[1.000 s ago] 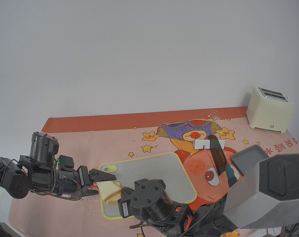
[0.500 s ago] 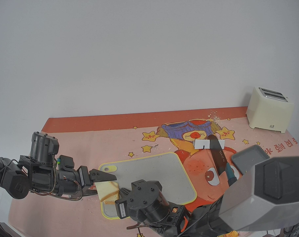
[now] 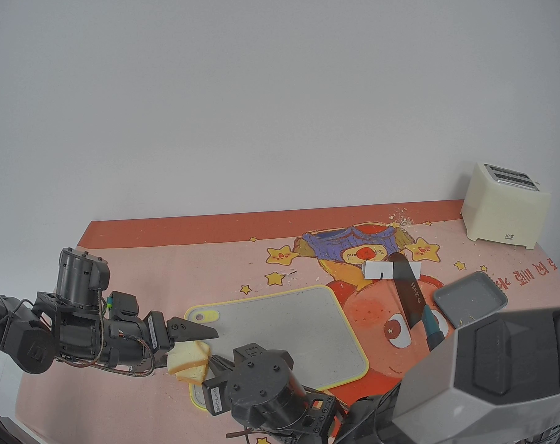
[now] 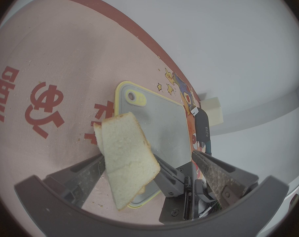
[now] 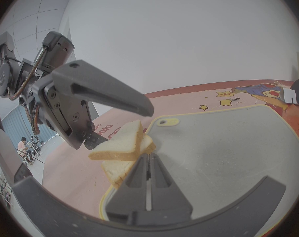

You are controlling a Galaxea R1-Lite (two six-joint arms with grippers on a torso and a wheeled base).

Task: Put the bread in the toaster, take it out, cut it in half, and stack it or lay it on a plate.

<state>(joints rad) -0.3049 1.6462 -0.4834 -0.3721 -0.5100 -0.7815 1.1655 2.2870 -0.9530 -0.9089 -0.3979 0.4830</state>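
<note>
Two half slices of bread [image 3: 187, 361] lie stacked and tilted over the left edge of the grey cutting board [image 3: 292, 319]. My left gripper [image 3: 197, 348] is open around them, one finger above and one under the stack. In the left wrist view the bread [image 4: 126, 155] leans on one finger [image 4: 85, 178]. My right gripper [image 3: 217, 361] is shut, its tips touching the bread's right edge; its own view shows the shut tips [image 5: 149, 157] against the stack [image 5: 123, 145]. The grey plate [image 3: 470, 296] and cream toaster [image 3: 505, 206] stand at the far right.
A black knife [image 3: 412, 297] with a teal handle lies right of the board, its blade on a small white rest [image 3: 378, 270]. Crumbs dot the pink cartoon mat [image 3: 169, 272]. A wall runs behind the table.
The right gripper has pushed left, and the stacked bread slid left with it over the board's edge into the open left gripper. The left arm has hardly moved.
</note>
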